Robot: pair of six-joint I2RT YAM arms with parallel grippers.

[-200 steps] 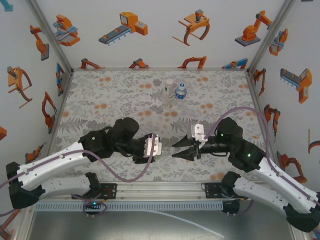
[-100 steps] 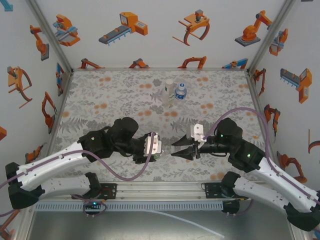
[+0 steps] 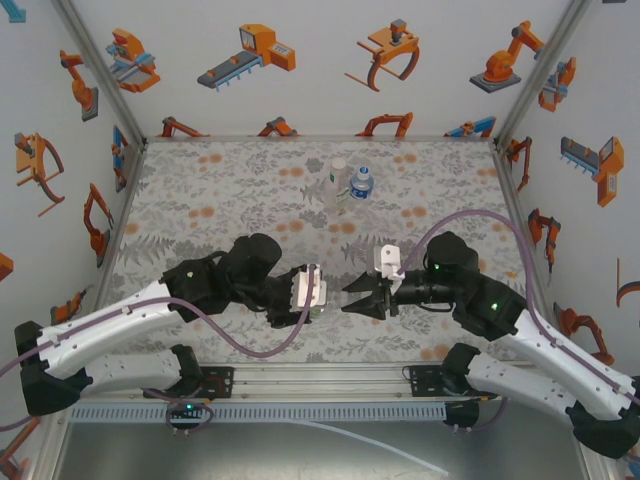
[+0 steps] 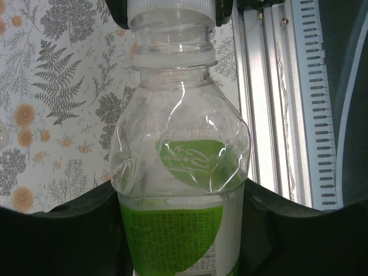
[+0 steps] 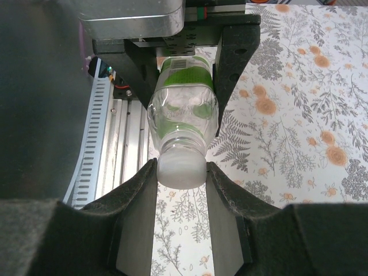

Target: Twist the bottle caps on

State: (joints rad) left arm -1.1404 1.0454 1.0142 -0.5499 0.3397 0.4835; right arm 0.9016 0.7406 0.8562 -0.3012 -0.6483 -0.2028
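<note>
My left gripper [image 3: 312,292] is shut on the green-labelled bottle [image 4: 181,190], holding it on its side above the table with its neck toward the right arm. A white cap [image 5: 181,171] sits on that neck, and my right gripper [image 5: 181,172] is shut on it, one finger on each side. From the left wrist the same cap [image 4: 169,10] shows at the top edge between the right arm's fingers. Two more bottles stand upright at the back of the table: the white-labelled one [image 3: 338,183] and the squat blue-labelled one [image 3: 361,184], each with a cap on.
The aluminium rail [image 3: 320,380] with the arm bases runs along the near table edge, just below the held bottle. Printed walls [image 3: 300,60] close in the flowered table [image 3: 200,200] on three sides.
The right gripper has barely moved and was already on the bottle's neck, the gap between the two grippers unchanged. The left gripper with the bottle has barely shifted.
</note>
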